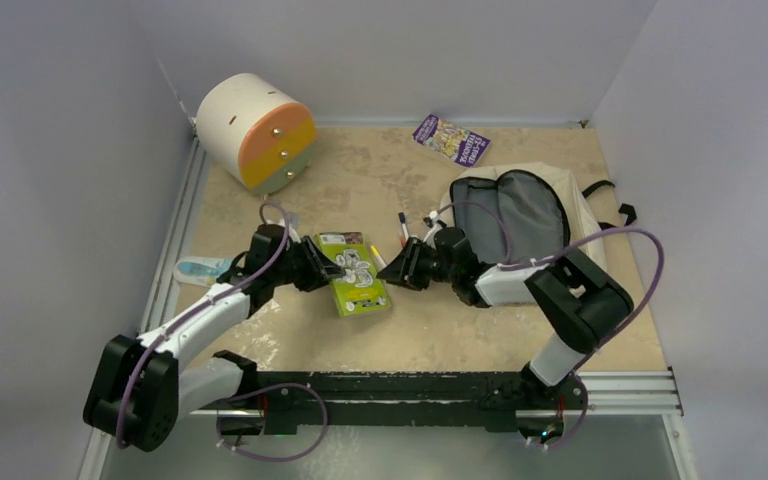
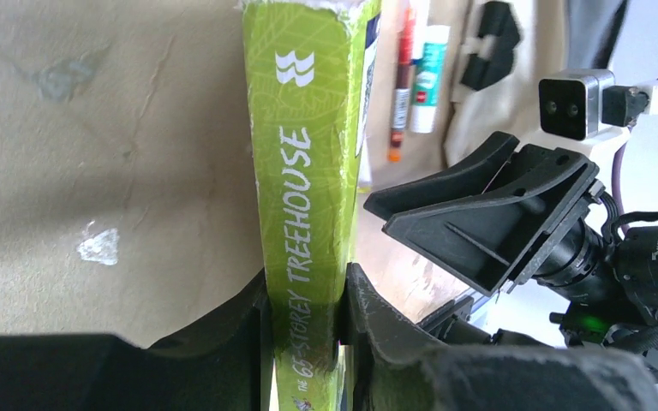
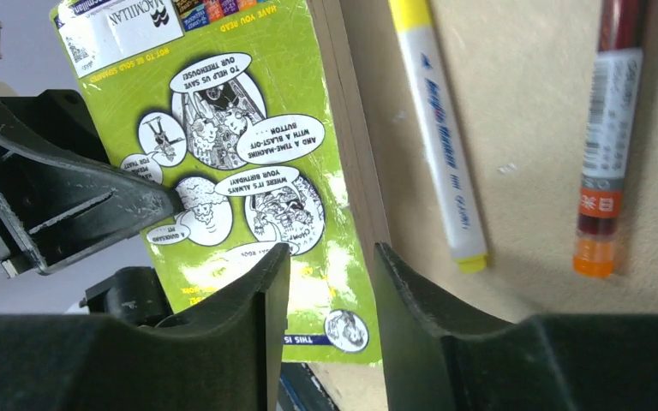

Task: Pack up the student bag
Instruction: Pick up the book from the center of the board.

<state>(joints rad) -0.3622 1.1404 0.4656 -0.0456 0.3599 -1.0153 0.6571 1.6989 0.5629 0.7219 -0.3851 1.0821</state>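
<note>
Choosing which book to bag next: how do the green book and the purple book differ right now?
The green book sits mid-table between the two arms; the purple book lies at the far edge by the back wall. The left gripper pinches the green book's spine; nothing touches the purple book. Both are outside the student bag.

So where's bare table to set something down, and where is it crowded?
Free: the stretch between the drawer unit, the purple book and the student bag; also the near strip between the green book and the rail. Crowded: centre, where the left end effector, right end effector, that book and the markers bunch.
</note>
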